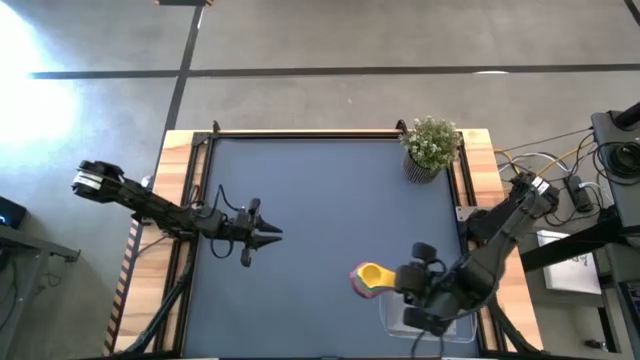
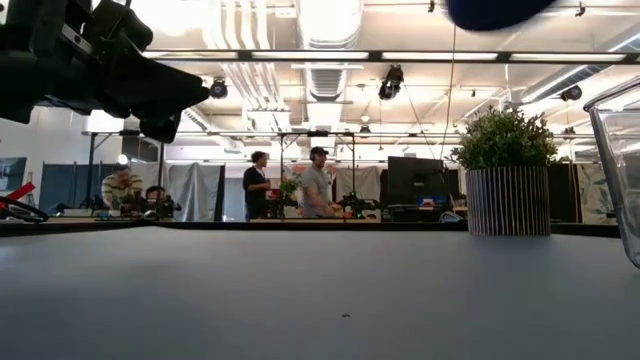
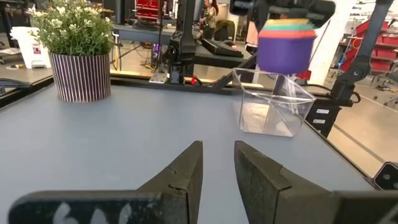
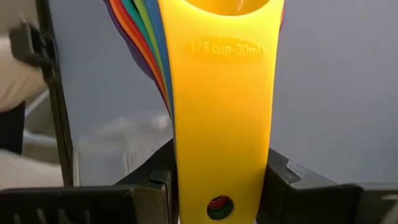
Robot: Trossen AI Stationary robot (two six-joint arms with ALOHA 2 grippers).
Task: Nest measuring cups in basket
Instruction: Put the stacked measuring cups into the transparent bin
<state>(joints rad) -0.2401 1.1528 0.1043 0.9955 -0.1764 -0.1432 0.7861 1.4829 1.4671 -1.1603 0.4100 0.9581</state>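
Observation:
The measuring cups (image 1: 368,278) are nested in one stack, yellow on top and purple (image 3: 285,50) at the bottom. My right gripper (image 1: 405,278) is shut on the stack's handles and holds it in the air, above the left end of the basket (image 1: 432,318). The basket is a clear tray resting by its bottom on the table near the right near corner; it also shows as basket (image 3: 270,106) in the left wrist view and as basket (image 2: 620,165) in the low view. My left gripper (image 1: 268,235) hovers over the table's left half, open by a narrow gap (image 3: 219,171), touching nothing. My right gripper (image 4: 221,183) pinches the stacked handles near their free end, one finger on each long edge of the yellow handle (image 4: 224,155). The fingers (image 4: 292,180) come steeply down from the table's right, along the handles. The stack is lifted clear, and the other handles (image 4: 144,37) fan out below the yellow one.
A small potted plant (image 1: 432,147) in a striped pot stands at the table's far right corner. A wooden frame with dark rails (image 1: 300,134) borders the grey mat. Open mat lies between the two arms. People stand far off in the room (image 2: 318,180).

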